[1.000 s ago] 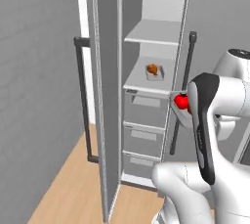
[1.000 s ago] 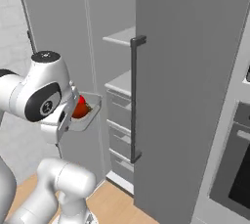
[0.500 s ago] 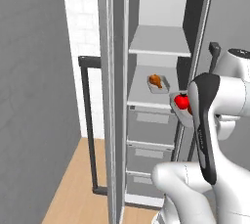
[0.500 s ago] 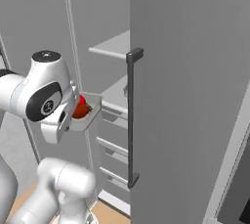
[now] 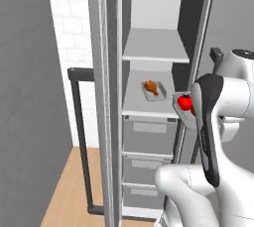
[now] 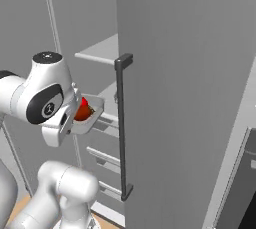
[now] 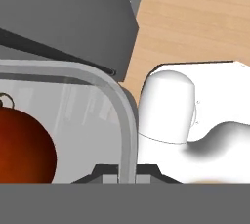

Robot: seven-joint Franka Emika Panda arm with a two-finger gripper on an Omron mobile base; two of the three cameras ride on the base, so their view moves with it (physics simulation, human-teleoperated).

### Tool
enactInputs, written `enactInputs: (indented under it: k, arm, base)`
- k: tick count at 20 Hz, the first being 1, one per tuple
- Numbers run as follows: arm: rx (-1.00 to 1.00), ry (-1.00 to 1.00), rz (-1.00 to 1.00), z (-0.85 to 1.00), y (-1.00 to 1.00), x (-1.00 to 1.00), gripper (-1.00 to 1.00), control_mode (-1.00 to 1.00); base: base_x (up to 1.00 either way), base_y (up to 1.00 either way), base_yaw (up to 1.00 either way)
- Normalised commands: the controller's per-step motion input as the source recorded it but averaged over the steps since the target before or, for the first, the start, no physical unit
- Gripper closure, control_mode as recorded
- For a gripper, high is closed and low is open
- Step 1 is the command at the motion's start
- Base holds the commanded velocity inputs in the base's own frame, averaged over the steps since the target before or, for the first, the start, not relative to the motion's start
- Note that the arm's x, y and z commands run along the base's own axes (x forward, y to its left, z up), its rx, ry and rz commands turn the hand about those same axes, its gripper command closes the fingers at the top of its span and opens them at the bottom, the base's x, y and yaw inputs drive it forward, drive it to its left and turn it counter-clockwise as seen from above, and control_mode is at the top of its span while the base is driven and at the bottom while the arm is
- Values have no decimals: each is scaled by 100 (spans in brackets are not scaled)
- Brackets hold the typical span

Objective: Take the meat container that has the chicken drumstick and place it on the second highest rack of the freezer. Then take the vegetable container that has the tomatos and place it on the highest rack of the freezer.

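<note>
Pincer [image 7: 126,173] clamped together on the rim of the clear shallow vegetable container [image 7: 128,120], held in front of the open tall grey freezer [image 5: 111,97]. Round red tomatos [image 5: 184,102] sit inside the container, right beside the pincer. Beyond the pincer, level with it, the flat light-grey second highest rack [image 5: 134,103] carries a second clear container with the glossy orange-brown chicken drumstick [image 5: 151,87]. Higher and beyond, the light-grey highest rack [image 5: 151,47]. Grey drawers [image 5: 149,134] below the racks. Light wooden floor [image 7: 195,17] underneath.
</note>
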Motion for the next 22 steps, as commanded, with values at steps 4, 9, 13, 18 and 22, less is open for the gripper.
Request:
enactInputs:
  k: [4,9,13,18,22]
  arm:
    - [0,0,0,0,0,0,100,100]
    - [0,0,0,0,0,0,100,100]
    - [0,0,0,0,0,0,100,100]
    - [0,0,0,0,0,0,100,100]
    - [0,0,0,0,0,0,100,100]
  base:
    - [36,10,-18]
    - [39,34,-18]
    - [42,36,-14]
    - [41,11,-17]
    - [42,32,-13]
